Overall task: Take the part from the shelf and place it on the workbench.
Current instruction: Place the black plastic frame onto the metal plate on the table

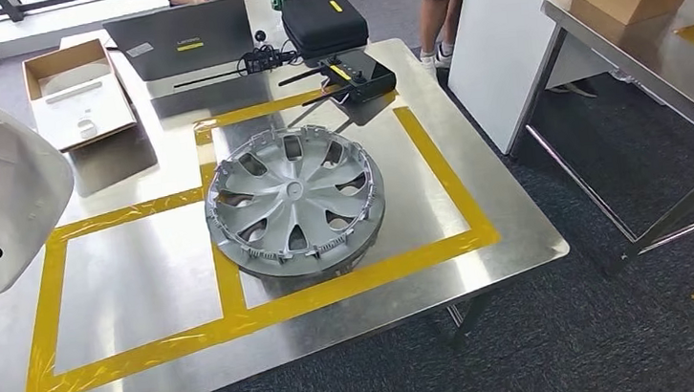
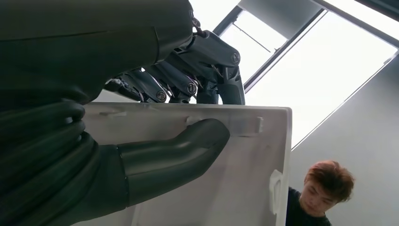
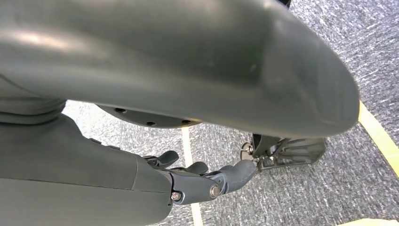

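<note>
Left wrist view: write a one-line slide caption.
The left hand grips the white part by its upper edge, thumb pressed on its face, with a person beside it.

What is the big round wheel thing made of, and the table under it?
The wheel cover looks like silver-painted plastic: it has a soft, even sheen and thin clip tabs around its rim, though it could be metal. The table seems brushed steel, since it is grey and throws blurry reflections.

Silver hubcap (image 1: pixel 294 201); yellow tape (image 1: pixel 239 307) on steel workbench (image 1: pixel 138 264); white part (image 2: pixel 226 179).
</note>
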Controlling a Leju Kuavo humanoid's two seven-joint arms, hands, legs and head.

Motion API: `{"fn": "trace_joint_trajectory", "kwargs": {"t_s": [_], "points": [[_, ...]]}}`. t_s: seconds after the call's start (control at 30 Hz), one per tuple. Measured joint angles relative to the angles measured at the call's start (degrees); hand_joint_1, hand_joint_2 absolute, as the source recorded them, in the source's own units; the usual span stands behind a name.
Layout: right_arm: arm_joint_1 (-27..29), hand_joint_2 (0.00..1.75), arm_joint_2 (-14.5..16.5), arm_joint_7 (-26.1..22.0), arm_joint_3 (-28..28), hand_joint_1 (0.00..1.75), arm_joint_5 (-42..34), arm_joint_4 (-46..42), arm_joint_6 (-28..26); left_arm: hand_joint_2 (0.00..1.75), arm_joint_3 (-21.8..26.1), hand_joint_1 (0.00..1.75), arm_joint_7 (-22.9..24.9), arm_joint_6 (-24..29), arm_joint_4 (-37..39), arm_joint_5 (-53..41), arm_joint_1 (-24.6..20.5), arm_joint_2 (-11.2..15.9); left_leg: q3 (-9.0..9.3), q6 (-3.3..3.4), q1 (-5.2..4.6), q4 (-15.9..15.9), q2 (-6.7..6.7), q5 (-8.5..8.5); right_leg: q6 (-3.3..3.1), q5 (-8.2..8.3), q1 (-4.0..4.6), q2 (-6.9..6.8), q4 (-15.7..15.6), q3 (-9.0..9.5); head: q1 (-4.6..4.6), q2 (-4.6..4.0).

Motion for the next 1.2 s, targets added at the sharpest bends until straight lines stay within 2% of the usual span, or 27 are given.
{"fn": "trace_joint_trajectory", "kwargs": {"t_s": [0.63, 0.77, 1.2], "points": [[0.3, 0.00, -0.3, 0.1, -0.6, 0.00, 0.1, 0.0, 0.1, 1.75, -1.4, 1.75, -1.8, 1.7, 9.6, 0.9, -1.0, 0.1, 0.10, -0.08, 0.02, -0.2, 0.01, 0.04, -0.07, -0.05, 0.03, 0.00, 0.0, -0.02, 0.00, 0.00], [0.3, 0.00, -0.3, -0.1, -0.7, 0.00, 0.2, 0.0, 0.3, 1.75, -1.5, 0.00, -1.8, 2.1, 10.3, 1.0, -1.1, 0.1, 0.10, -0.08, 0.02, -0.2, 0.00, 0.04, -0.07, -0.05, 0.03, 0.00, 0.0, -0.01, 0.00, -0.01], [0.5, 0.00, -0.8, 0.2, -0.7, 0.00, 1.2, 0.0, 0.6, 1.75, -1.5, 0.00, -2.8, 4.9, 11.4, 3.4, -1.0, 2.3, 0.09, -0.08, 0.04, -0.2, 0.00, 0.04, -0.11, -0.07, 0.05, -0.01, 0.0, 0.00, -0.01, -0.01]]}}
